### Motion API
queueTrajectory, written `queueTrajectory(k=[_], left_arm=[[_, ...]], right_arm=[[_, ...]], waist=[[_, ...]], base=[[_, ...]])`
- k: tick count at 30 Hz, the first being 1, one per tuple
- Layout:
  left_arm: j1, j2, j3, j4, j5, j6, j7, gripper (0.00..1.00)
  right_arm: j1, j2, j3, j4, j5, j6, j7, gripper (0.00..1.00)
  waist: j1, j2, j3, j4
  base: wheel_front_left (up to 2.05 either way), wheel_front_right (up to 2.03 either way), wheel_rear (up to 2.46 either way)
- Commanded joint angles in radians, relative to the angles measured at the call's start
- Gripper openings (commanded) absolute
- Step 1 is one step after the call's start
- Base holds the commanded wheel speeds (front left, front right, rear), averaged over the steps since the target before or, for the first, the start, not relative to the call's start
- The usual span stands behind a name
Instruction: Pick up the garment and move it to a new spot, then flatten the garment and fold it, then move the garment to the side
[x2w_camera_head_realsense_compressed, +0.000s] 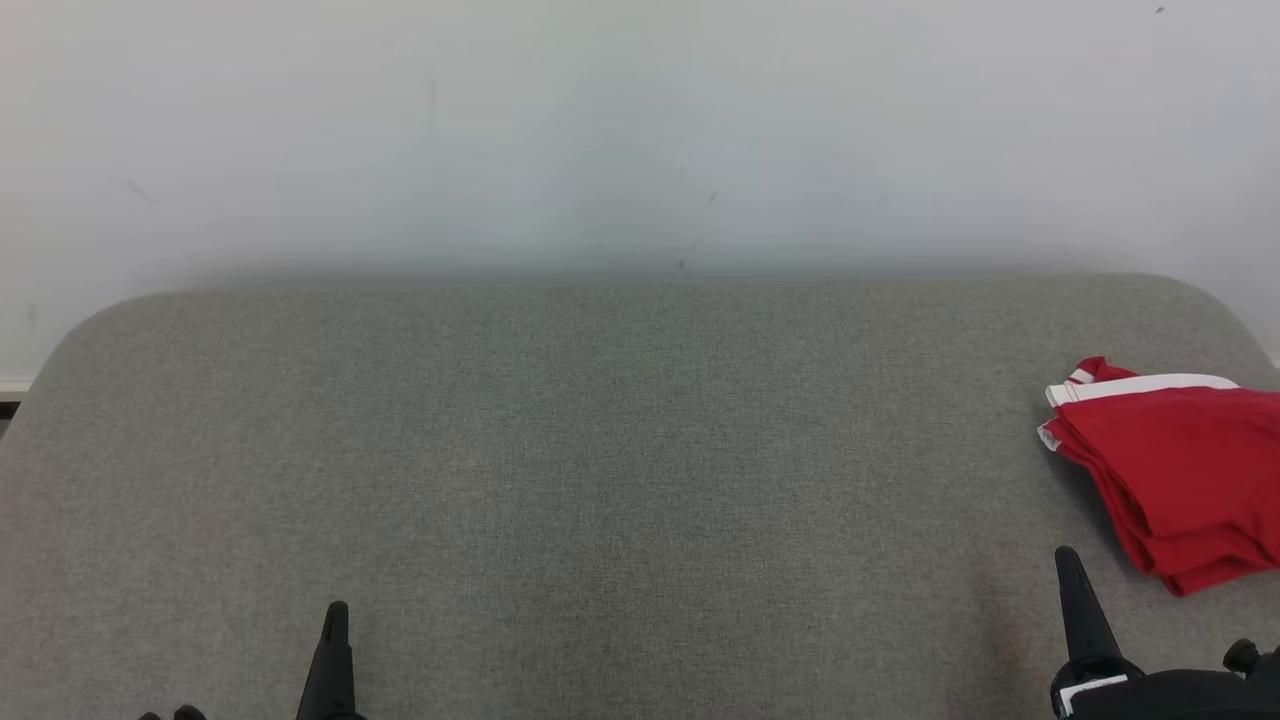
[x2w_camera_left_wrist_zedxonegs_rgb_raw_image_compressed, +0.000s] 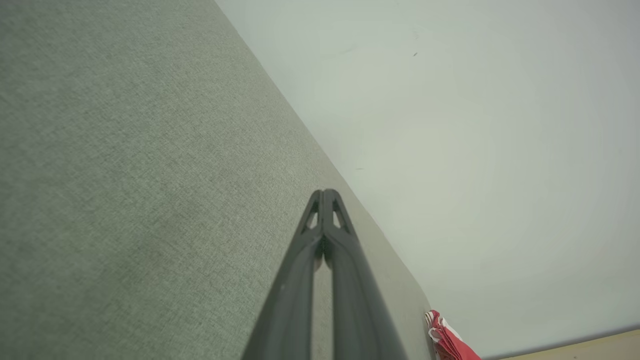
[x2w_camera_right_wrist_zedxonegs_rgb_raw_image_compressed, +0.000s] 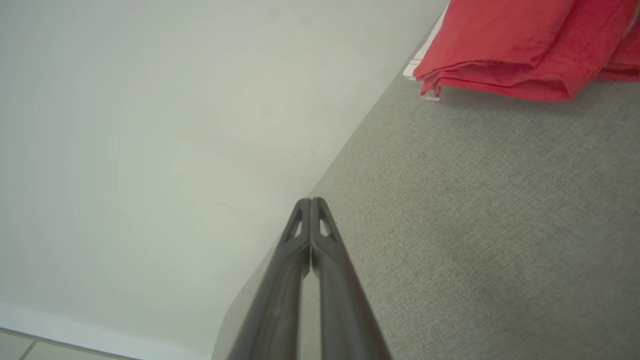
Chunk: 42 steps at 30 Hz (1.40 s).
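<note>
At the bench's far-right edge lies the red garment, folded into a compact stack of layers with a white band along its back side. Part of it runs out of the head view. Set there, it leaves the bench's broad grey fabric middle free, so the last step, moving it aside, looks already done. Over the bench's near edge the left fingers and the right fingers both point toward the bench's back, where it meets the pale wall. Each pair is pressed tip to tip with nothing between, which is plain in both wrist views. The right pair stands near the garment but apart from it, probably parked so the fold is not disturbed. The left pair sits toward the bench's left side, well apart from the cloth.
</note>
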<state>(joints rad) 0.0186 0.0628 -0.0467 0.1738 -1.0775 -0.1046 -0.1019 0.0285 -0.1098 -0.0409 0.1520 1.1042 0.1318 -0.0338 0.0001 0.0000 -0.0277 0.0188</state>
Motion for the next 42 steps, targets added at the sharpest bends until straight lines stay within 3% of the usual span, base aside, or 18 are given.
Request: queueTrajectory(k=[1, 42], left_arm=[[-0.026, 0.005, 0.006, -0.006, -0.033, -0.003, 0.006, 0.00], [-0.069, 0.005, 0.036, 0.015, -0.396, -0.020, 0.079, 0.00]], right_arm=[[-0.021, -0.008, -0.006, -0.005, 0.029, -0.001, 0.008, 0.00], [-0.079, 0.001, -0.062, 0.043, 0.395, -0.002, 0.122, 0.00]], waist=[[-0.0001, 0.0000, 0.001, 0.000], [-0.0001, 0.0000, 0.018, -0.012]], base=[[0.00, 0.00, 0.00], [0.00, 0.00, 0.00]])
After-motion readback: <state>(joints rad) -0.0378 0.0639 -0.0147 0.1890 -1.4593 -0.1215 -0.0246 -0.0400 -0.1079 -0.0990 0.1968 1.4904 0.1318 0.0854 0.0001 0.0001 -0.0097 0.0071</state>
